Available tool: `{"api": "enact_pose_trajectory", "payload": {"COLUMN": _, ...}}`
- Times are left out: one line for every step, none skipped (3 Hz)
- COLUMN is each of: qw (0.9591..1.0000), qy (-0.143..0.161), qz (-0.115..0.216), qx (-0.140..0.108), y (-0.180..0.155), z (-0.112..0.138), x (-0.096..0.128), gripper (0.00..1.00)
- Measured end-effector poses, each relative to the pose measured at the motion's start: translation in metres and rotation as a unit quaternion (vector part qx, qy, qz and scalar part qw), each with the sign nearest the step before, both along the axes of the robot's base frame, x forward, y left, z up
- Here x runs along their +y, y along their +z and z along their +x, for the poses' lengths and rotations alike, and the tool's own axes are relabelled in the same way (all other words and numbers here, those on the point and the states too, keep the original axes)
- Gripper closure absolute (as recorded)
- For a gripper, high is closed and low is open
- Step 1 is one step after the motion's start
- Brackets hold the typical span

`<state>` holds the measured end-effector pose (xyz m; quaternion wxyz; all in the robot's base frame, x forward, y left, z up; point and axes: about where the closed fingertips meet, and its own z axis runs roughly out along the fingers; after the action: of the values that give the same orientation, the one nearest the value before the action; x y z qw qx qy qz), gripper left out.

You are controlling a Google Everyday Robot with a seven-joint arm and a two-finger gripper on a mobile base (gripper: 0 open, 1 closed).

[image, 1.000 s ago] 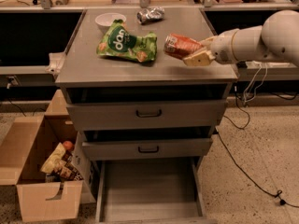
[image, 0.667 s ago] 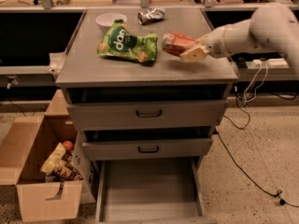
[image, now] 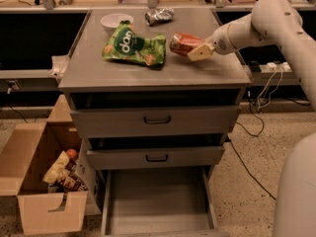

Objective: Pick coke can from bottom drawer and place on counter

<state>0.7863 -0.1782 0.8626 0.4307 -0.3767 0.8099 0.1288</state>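
Note:
The coke can (image: 183,43) lies on its side, red-orange, at the right middle of the counter (image: 197,75). I cannot tell whether it rests on the counter or hangs just above it. My gripper (image: 198,51) comes in from the right on the white arm and is opening at the can's right end, with one beige finger (image: 201,53) showing in front. The bottom drawer (image: 158,201) is pulled open below, its plain grey floor bare.
A green snack bag (image: 133,46) lies just left of the can. A white bowl (image: 116,21) and a crumpled foil object (image: 159,15) sit at the counter's back. An open cardboard box (image: 44,181) of snacks stands on the floor at left. Cables (image: 247,132) trail at right.
My gripper has carried the can a little to the left and farther back over the counter, closer to the green bag.

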Motion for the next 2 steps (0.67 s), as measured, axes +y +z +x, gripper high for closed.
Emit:
{"api": "enact_pose_trajectory", "payload": {"qw": 1.0000, "qy": -0.004, "qz": -0.003, "qx": 0.007, "y": -0.0008, "z": 0.0098, "x": 0.0008, "gripper": 0.63}}
{"api": "enact_pose_trajectory", "payload": {"qw": 0.9998, "qy": -0.011, "qz": -0.007, "qx": 0.013, "y": -0.0046, "z": 0.0140, "x": -0.0045, "gripper": 0.32}}
